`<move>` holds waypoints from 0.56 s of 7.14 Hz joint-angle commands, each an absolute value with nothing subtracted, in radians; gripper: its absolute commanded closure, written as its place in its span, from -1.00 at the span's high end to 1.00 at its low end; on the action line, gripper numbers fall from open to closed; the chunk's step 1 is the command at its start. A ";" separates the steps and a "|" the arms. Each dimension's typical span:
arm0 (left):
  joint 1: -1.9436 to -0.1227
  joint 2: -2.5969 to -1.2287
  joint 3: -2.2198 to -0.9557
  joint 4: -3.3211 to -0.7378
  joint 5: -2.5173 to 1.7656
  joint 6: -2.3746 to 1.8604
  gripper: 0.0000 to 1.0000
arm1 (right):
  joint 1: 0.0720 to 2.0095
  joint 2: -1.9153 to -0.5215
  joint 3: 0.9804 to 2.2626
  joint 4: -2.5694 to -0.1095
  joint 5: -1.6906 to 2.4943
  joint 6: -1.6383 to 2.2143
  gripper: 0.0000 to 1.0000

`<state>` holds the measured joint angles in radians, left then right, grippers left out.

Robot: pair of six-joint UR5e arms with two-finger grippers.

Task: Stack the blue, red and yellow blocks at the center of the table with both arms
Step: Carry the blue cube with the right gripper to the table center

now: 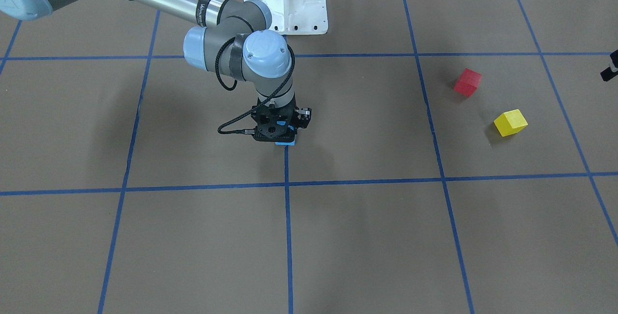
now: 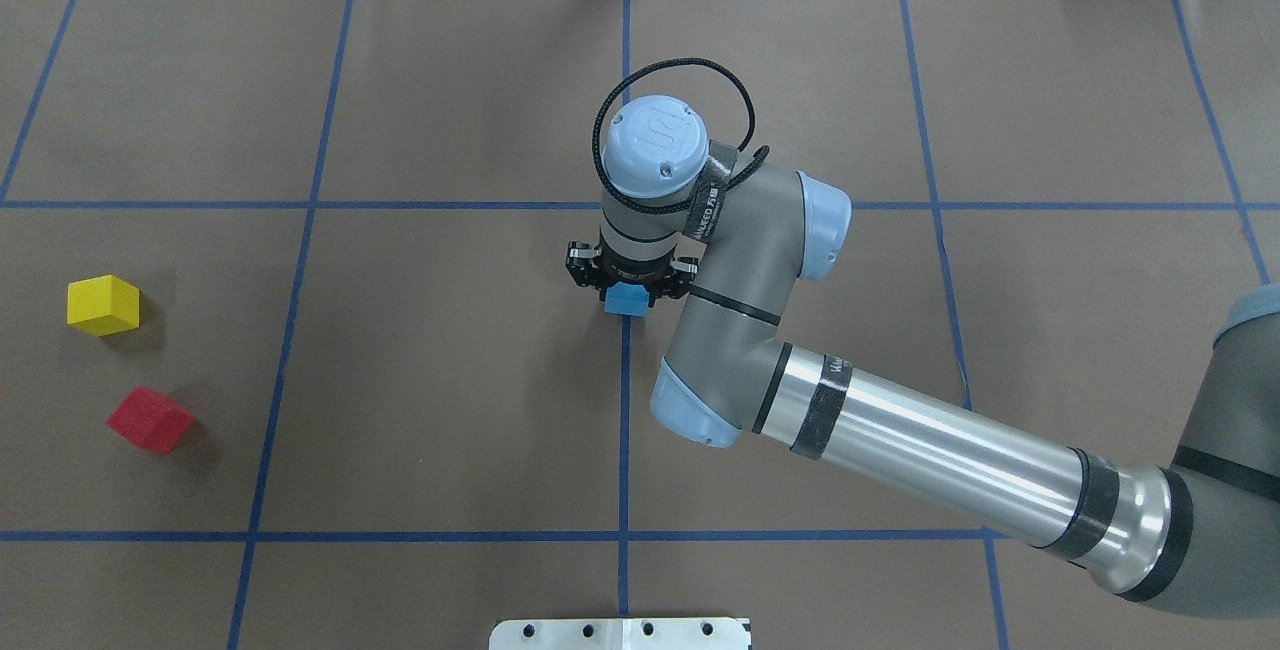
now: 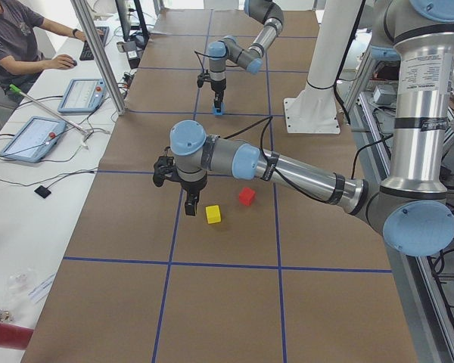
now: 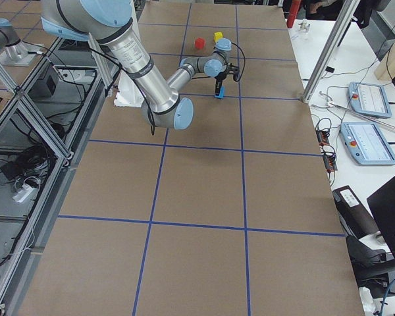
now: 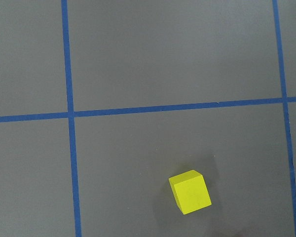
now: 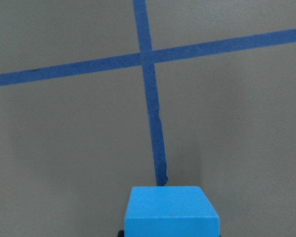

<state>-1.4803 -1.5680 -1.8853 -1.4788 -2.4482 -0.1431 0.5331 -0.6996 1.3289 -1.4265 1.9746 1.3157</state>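
My right gripper [image 2: 628, 282] points down at the table's centre, shut on the blue block [image 2: 627, 300], which sits at or just above the paper on a blue tape line. The block fills the bottom of the right wrist view [image 6: 171, 211]. The yellow block [image 2: 103, 304] and the red block [image 2: 150, 419] lie apart on the table's left side. My left gripper [image 3: 191, 206] hangs above the table beside the yellow block [image 3: 213, 214]; I cannot tell whether it is open. The left wrist view shows the yellow block [image 5: 190, 191] below, no fingers.
Blue tape lines [image 2: 625, 410] grid the brown paper. The white robot base [image 1: 286, 0] stands at the table's robot side. An operator [image 3: 19, 41] with tablets sits at a side bench, behind a metal post [image 3: 98, 53].
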 commanded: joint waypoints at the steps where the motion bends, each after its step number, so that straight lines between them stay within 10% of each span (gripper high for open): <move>1: -1.480 -1.569 -1.885 -1.479 -2.448 -0.144 1.00 | 0.526 -0.699 1.324 -1.425 1.959 1.299 0.14; 2: -1.480 -1.569 -1.882 -1.483 -2.450 -0.140 1.00 | 0.520 -0.699 1.324 -1.425 1.954 1.283 0.88; 4: -1.465 -1.569 -1.875 -1.516 -2.448 -0.149 1.00 | 0.523 -0.684 1.328 -1.420 1.956 1.275 1.00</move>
<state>-1.4725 -1.5692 -1.8780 -1.5045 -2.4493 -0.1435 0.5225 -0.6945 1.3257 -1.4234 1.9565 1.2802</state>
